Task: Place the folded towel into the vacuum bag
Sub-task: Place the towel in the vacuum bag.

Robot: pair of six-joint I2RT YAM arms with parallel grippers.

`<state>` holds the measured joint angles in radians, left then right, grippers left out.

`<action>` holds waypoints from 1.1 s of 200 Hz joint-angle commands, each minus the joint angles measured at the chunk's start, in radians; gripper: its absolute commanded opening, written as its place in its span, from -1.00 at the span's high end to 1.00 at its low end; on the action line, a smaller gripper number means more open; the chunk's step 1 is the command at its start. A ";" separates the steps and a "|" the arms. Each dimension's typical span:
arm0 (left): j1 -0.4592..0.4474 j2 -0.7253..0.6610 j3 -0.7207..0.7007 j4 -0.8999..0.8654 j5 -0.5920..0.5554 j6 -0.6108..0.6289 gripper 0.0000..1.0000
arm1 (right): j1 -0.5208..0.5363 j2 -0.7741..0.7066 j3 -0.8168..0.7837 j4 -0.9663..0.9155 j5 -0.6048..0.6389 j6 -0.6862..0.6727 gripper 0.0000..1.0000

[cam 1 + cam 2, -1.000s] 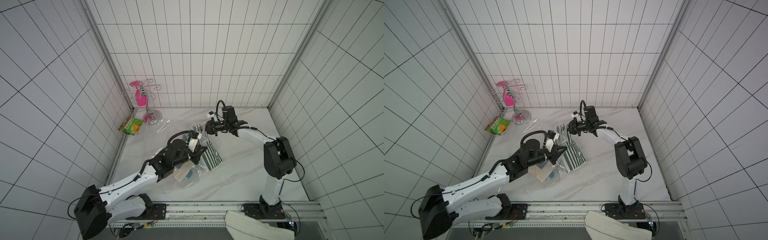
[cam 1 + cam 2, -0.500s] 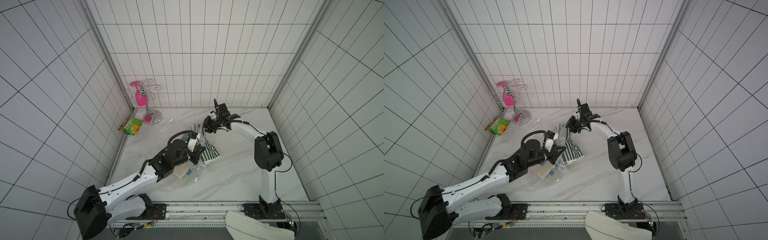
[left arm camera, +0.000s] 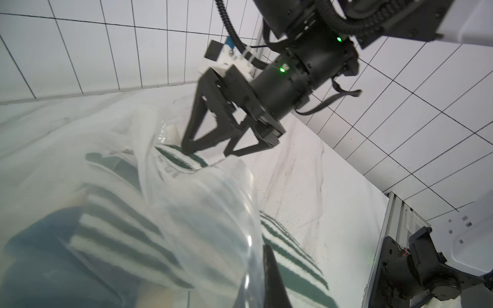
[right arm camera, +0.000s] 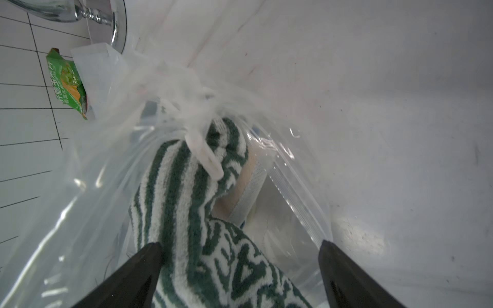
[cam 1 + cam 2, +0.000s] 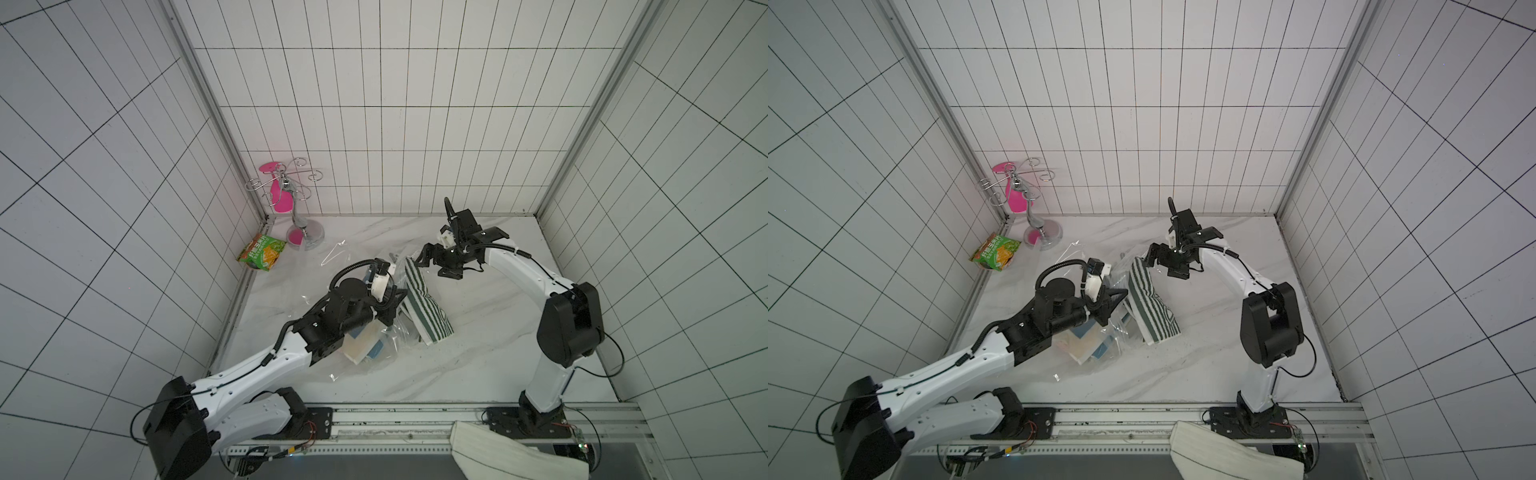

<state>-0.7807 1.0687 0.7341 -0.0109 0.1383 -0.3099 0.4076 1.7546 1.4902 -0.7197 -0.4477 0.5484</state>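
Note:
The folded towel (image 5: 426, 309) (image 5: 1152, 311) is green and white striped. It lies slanted, its upper end inside the mouth of the clear, crinkly vacuum bag (image 5: 384, 361) (image 5: 1096, 365) and its lower end out on the marble table. My left gripper (image 5: 397, 299) (image 3: 257, 269) is shut on the bag's rim and holds the film (image 3: 213, 213) up. My right gripper (image 5: 430, 266) (image 4: 240, 248) hovers open over the towel's raised end (image 4: 186, 202), one finger (image 4: 149, 256) touching it. The bag's zip strip (image 4: 296, 194) runs beside the towel.
Blue and cream folded items (image 5: 365, 347) lie inside the bag. A green snack packet (image 5: 262, 251) (image 4: 66, 82) and a chrome stand with pink parts (image 5: 297, 208) occupy the far left corner. A white cloth (image 5: 515, 455) hangs over the front rail. Tiled walls close three sides.
My right gripper has gone from shut to open, letting go of the towel's upper end, and has shifted right and down, away from the bag. The left arm keeps the bag rim held as before.

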 commanded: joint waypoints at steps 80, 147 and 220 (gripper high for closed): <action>0.015 0.035 0.005 0.079 0.064 -0.013 1.00 | 0.160 -0.471 -0.511 -0.031 0.183 -0.099 -0.71; 0.015 0.031 0.006 0.068 0.078 -0.017 1.00 | 0.362 -0.402 -0.649 0.243 0.377 -0.031 -0.71; 0.012 0.054 0.001 0.069 0.124 -0.018 1.00 | 0.418 -0.355 -0.710 0.373 0.482 0.000 0.29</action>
<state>-0.7692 1.1137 0.7280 0.0334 0.2401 -0.3229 0.8246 1.3949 0.8116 -0.4137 -0.0151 0.5396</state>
